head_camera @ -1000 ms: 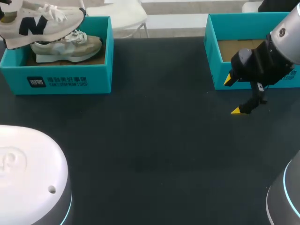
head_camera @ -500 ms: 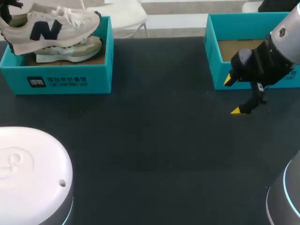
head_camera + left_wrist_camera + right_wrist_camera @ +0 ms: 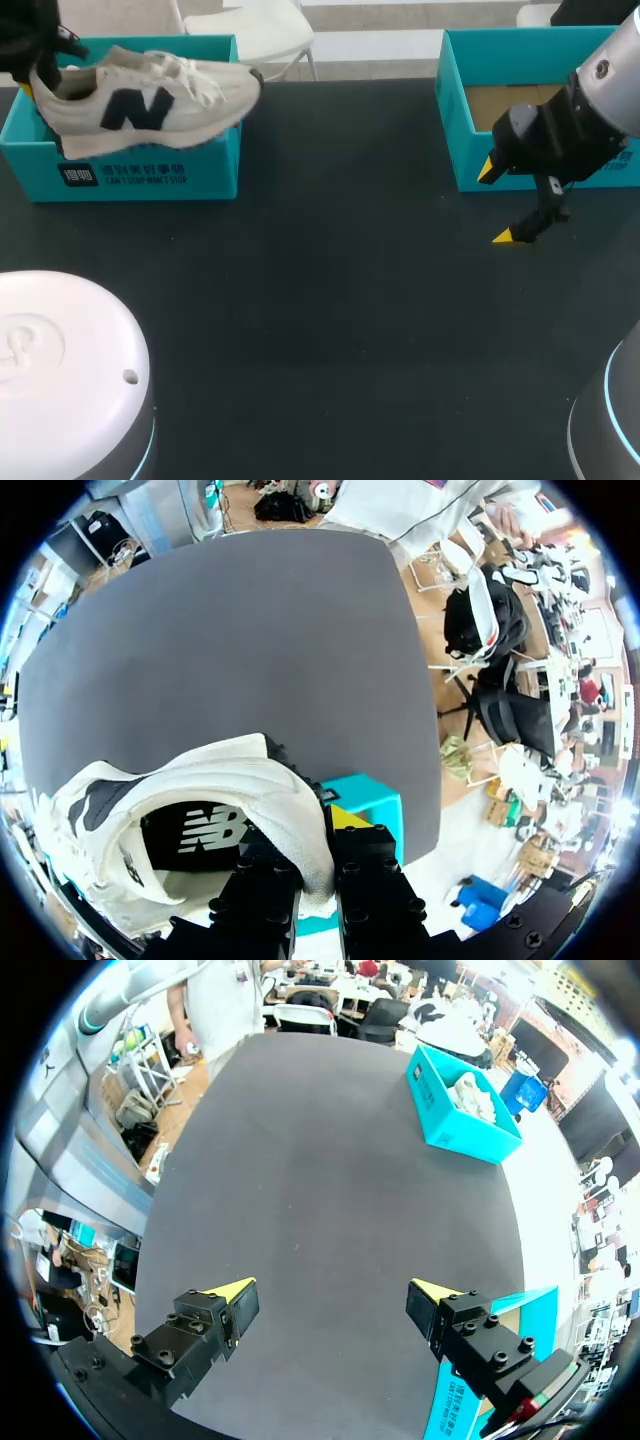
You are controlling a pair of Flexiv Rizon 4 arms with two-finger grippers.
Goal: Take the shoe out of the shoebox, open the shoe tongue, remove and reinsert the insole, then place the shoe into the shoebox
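Shoe: white sneaker with dark navy side logo [image 3: 150, 100], raised and lying sideways across the front wall of the left box in the head view. Toe toward the table's middle, poking past the box's right corner; heel at the left gripper. Contact with the box rim: cannot tell.
Shoe, wrist cam: [image 3: 200, 810] opening faces the camera, dark insole visible inside.
Left gripper: [image 3: 35, 75] at the heel end. In the left wrist view [image 3: 325, 855] clamped on the heel collar, one black finger inside the opening, the other outside.
Left box: open teal cardboard shoebox on the left [image 3: 150, 172], at the table's far left edge, largely covered by the shoe.
Right box: second teal shoebox [image 3: 470, 140], far right, brown cardboard floor showing.
Right gripper: [image 3: 500, 204] hanging over the table just in front of the right box. Yellow tips wide apart [image 3: 330, 1290], nothing between them.
Table: matte black table top [image 3: 330, 300].
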